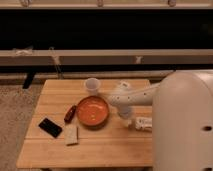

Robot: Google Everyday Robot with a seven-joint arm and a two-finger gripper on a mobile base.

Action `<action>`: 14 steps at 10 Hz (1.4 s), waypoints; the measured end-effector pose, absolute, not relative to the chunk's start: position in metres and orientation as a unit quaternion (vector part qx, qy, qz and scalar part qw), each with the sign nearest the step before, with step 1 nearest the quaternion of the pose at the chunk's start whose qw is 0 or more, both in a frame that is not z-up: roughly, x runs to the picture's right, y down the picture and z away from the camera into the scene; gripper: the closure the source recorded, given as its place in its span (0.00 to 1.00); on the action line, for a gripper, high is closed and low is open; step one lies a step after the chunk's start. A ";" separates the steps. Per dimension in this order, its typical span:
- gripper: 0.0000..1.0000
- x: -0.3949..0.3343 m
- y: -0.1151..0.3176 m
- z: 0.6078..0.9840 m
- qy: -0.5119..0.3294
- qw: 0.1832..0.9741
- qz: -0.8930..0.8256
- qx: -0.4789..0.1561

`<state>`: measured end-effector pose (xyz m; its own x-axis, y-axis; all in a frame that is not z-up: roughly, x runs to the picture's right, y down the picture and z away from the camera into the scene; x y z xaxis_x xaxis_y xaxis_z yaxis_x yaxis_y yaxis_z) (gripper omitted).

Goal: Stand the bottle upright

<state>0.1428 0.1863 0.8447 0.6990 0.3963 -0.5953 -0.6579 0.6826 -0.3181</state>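
Observation:
The bottle is small and white with a pale printed label. It lies on its side on the wooden table, right of the orange bowl. My white arm reaches in from the right, and its bulky upper part hides the table's right side. The gripper points down at the bottle's left end, right next to it. Whether it touches the bottle is hidden by the wrist.
A translucent cup stands behind the bowl. A reddish-brown snack bar lies left of the bowl. A black phone and a pale flat packet lie near the front left. A dark low wall runs behind the table.

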 end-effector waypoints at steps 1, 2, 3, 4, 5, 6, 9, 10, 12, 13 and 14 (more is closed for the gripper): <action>0.78 0.143 0.182 0.840 0.249 0.884 0.298 -0.259; 0.88 0.142 0.177 0.834 0.249 0.886 0.296 -0.255; 0.97 0.140 0.173 0.830 0.248 0.888 0.294 -0.250; 1.00 0.137 0.170 0.827 0.248 0.890 0.292 -0.247; 1.00 0.134 0.166 0.824 0.247 0.892 0.290 -0.244; 1.00 0.129 0.159 0.819 0.242 0.895 0.289 -0.238; 1.00 0.118 0.129 0.800 0.221 0.902 0.301 -0.220; 1.00 0.110 0.119 0.794 0.212 0.905 0.300 -0.214; 1.00 0.095 0.100 0.781 0.184 0.911 0.305 -0.206; 1.00 0.091 0.090 0.774 0.163 0.913 0.314 -0.202; 1.00 0.085 0.082 0.768 0.138 0.915 0.321 -0.201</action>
